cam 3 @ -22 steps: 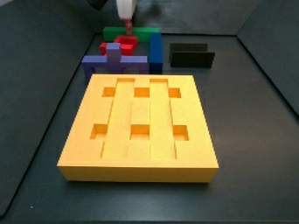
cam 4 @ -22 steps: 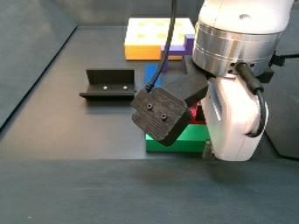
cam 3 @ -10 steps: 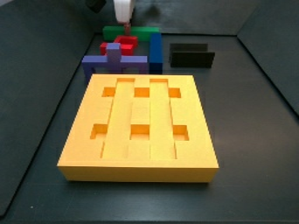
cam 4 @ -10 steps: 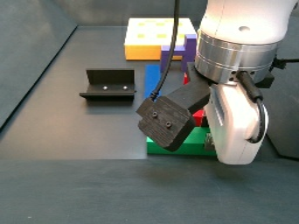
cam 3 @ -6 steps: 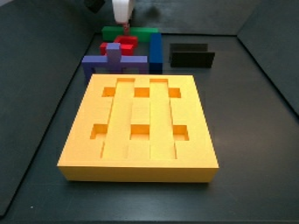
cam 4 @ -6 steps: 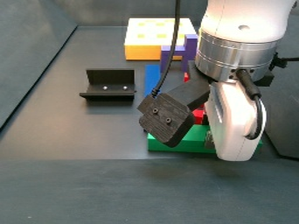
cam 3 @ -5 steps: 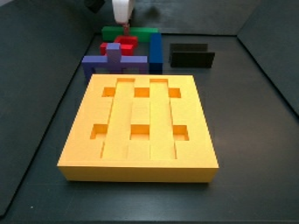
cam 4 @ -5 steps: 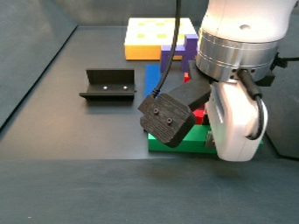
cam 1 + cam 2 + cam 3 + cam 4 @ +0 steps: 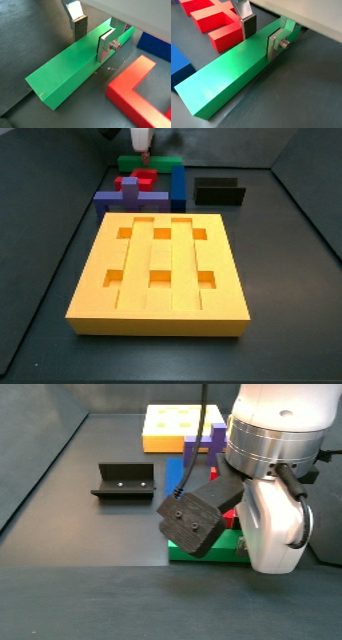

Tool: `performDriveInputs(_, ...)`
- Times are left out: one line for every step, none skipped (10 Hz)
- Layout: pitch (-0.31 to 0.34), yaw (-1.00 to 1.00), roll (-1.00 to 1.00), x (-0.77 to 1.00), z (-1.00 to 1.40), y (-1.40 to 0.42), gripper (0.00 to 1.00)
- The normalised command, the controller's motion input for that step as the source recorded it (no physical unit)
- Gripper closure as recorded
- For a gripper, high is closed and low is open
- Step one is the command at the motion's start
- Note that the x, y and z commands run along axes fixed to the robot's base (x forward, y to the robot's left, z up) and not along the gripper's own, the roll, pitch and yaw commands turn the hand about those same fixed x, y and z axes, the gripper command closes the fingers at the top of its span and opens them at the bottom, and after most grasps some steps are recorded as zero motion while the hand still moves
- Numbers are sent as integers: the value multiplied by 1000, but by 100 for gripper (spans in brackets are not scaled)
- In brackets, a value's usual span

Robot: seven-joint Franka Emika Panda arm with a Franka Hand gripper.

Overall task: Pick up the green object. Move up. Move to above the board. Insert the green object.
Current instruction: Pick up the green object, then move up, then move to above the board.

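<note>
The green object (image 9: 63, 75) is a long plain bar lying flat on the dark floor; both wrist views show it (image 9: 224, 85). My gripper (image 9: 93, 40) is low over its far half, closed, with one silver finger (image 9: 80, 27) at each long side. The pads are down at the bar's long sides, squeezing it. In a side view the green object (image 9: 131, 164) shows as a sliver behind the red piece, under the white gripper (image 9: 140, 140). The board (image 9: 160, 323), orange-yellow with square holes, lies apart from it, nearer that camera.
A red piece (image 9: 211, 20) and a blue block (image 9: 179, 62) sit close beside the bar. A purple cross-shaped block (image 9: 131, 196) stands between that cluster and the board. The fixture (image 9: 219, 192) is off to one side. The fingers show at the bar in that side view.
The arm has shifted slightly sideways over the last two seconds. The green bar has shifted slightly with it; the other pieces and the board have not moved.
</note>
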Motion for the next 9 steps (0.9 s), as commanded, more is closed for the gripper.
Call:
performDriveInputs(0,0,0,0,0,0,100)
performDriveInputs(0,0,0,0,0,0,100)
performDriveInputs(0,0,0,0,833,0,100)
performDriveInputs(47,32,2,-97,761,56,100)
performDriveInputs(77,22,17,-121,635,44,100)
performDriveInputs(76,17,88,-52,288,-9,100)
performDriveInputs(0,0,0,0,1400,0,100)
performDriveInputs(14,-4,-64,-12,1400,0,100)
performDriveInputs(53,-9,-27,-32,1400,-6,100)
